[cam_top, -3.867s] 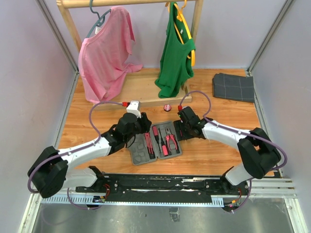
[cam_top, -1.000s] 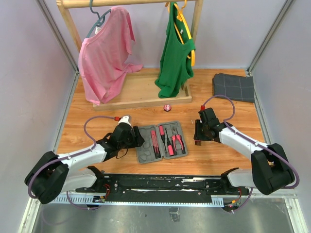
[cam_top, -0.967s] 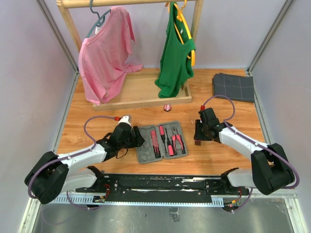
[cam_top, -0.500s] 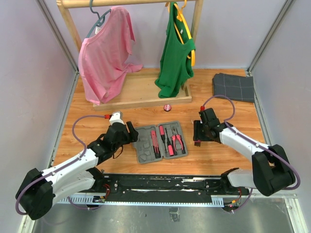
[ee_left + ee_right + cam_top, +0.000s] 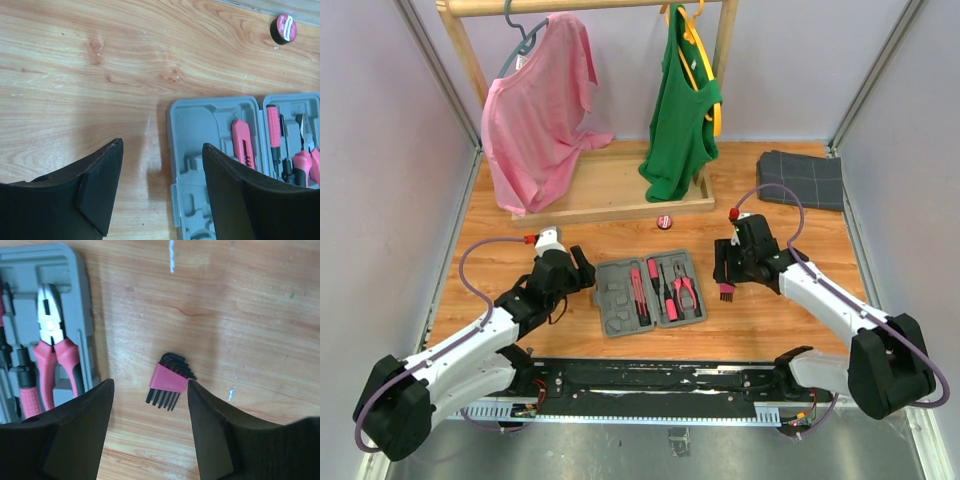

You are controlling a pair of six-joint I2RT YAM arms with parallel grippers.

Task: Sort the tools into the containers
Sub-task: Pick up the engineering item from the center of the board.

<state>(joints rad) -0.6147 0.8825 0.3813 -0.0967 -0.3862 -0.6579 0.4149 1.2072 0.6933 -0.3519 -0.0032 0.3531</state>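
Plainly, the right gripper (image 5: pixel 150 386) hung with its fingers spread wide and empty above the key set (image 5: pixel 169 379), which lay on the table (image 5: pixel 240 315) just at 3 o'clock of the open case (image 5: pixel 616 308). The left gripper (image 5: pixel 161 145) was likewise parted and held nothing, off at 9 o'clock of the case. Pliers (image 5: pixel 52 347) and several red-handled tools already sat in the recesses; a round piece (image 5: pixel 664 222) lay loose at 12 o'clock.

The step in hand looked to be leaving the key set, just put down, for the round piece. To do it well, the right gripper should rise clear and centre on the round piece, not the thin black keys (image 5: pixel 162 399), which would likely slip or splay. The fingers should leave the holder on the table and close on the round piece next, clear of the case rim.
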